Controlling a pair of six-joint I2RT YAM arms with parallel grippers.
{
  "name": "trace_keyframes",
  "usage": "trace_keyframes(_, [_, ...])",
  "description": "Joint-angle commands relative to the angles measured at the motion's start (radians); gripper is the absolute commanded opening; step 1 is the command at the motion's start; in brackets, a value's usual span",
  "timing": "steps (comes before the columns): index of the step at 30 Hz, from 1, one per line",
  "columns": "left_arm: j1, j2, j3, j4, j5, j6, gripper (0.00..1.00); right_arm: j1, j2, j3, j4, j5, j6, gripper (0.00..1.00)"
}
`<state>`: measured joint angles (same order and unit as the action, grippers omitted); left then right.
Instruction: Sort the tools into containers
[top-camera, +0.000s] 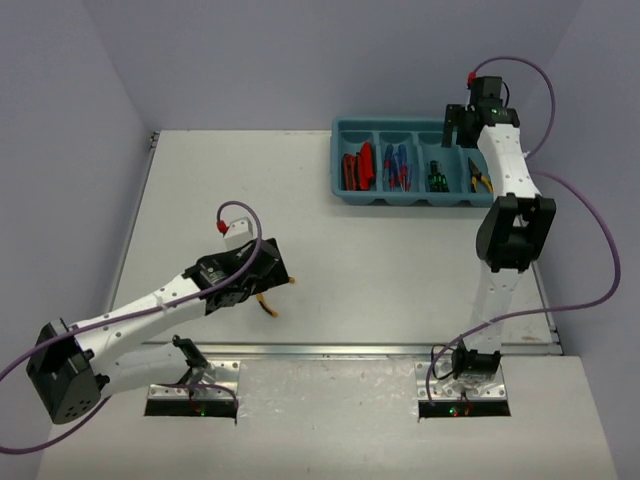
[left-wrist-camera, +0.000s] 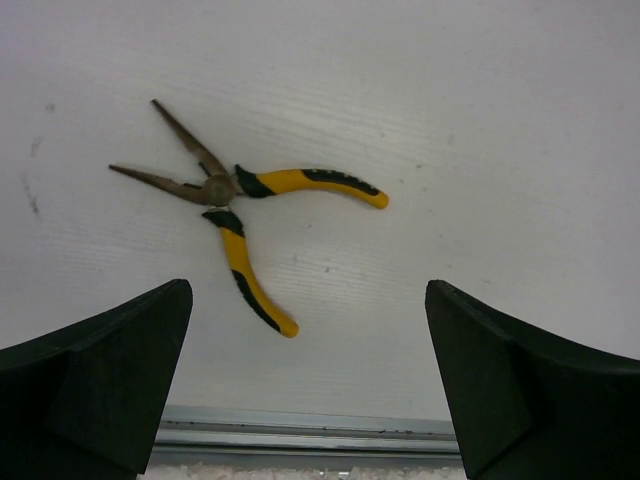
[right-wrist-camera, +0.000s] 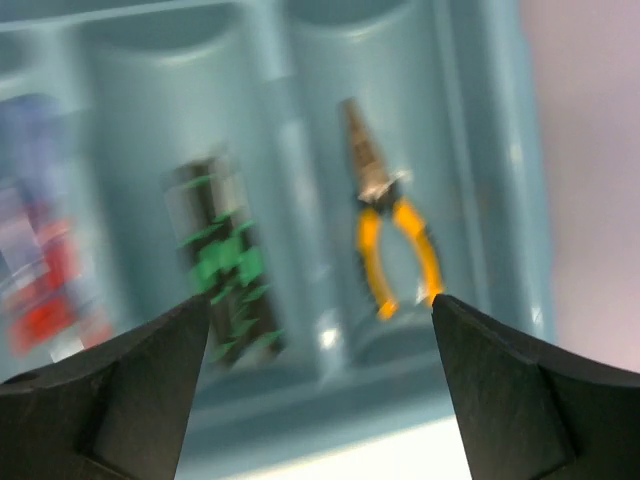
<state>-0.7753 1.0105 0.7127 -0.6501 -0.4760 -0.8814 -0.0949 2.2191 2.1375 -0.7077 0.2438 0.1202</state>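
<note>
Yellow-handled pliers (left-wrist-camera: 240, 200) lie spread open on the white table, ahead of my left gripper (left-wrist-camera: 308, 290), which is open and empty. From above, that gripper (top-camera: 270, 280) hovers over these pliers (top-camera: 267, 303). The teal tray (top-camera: 350, 196) holds red utility knives (top-camera: 357, 168), blue screwdrivers (top-camera: 396, 165), black-and-green screwdrivers (top-camera: 435, 176) and another pair of pliers (top-camera: 479, 179), one kind per compartment. My right gripper (top-camera: 458, 122) hangs over the tray's far right end. It is open (right-wrist-camera: 320, 300) and empty above the pliers (right-wrist-camera: 392, 245) in the end compartment, beside the blurred green screwdrivers (right-wrist-camera: 225, 270).
The table's metal front edge (left-wrist-camera: 300, 435) runs just behind my left fingers. The tray (right-wrist-camera: 500, 150) stands at the table's far right corner, near the back wall. A purple cable (top-camera: 600, 250) loops out from the right arm.
</note>
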Motion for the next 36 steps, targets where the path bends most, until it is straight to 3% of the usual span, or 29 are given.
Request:
trace_keyframes(1, [0.007,0.142,0.083,-0.207,-0.130,-0.347,1.00,0.204,-0.280,-0.177,0.050,-0.073,0.081,0.96])
trace_keyframes(3, [0.009,0.227,0.123,-0.314,-0.145,-0.494,1.00,0.290,-0.361,-0.303,0.068,-0.077,0.079,0.99])
trace_keyframes(9, [0.021,0.395,0.139,-0.254,-0.040,-0.537,0.97,0.515,-0.527,-0.605,0.181,-0.126,0.125,0.99])
trace_keyframes(16, [0.021,0.448,0.074,-0.177,0.056,-0.582,0.79,0.570,-0.653,-0.840,0.258,-0.172,0.164,0.99])
trace_keyframes(22, [0.022,0.484,-0.025,-0.066,0.114,-0.587,0.43,0.571,-0.762,-0.968,0.298,-0.208,0.175,0.99])
trace_keyframes(26, [0.022,0.517,-0.038,-0.042,0.123,-0.585,0.30,0.572,-0.812,-1.003,0.304,-0.239,0.177,0.99])
trace_keyframes(28, [0.022,0.525,-0.046,-0.032,0.131,-0.578,0.18,0.570,-0.842,-1.016,0.309,-0.248,0.183,0.99])
trace_keyframes(31, [0.021,0.497,-0.056,-0.031,0.132,-0.566,0.01,0.572,-0.884,-1.081,0.373,-0.392,0.200,0.99])
trace_keyframes(32, [0.018,0.496,-0.056,-0.032,0.126,-0.560,0.00,0.571,-0.894,-1.097,0.399,-0.399,0.206,0.99])
trace_keyframes(36, [-0.011,0.357,-0.060,0.006,0.020,-0.412,0.00,0.572,-0.896,-1.152,0.523,-0.690,0.271,0.99])
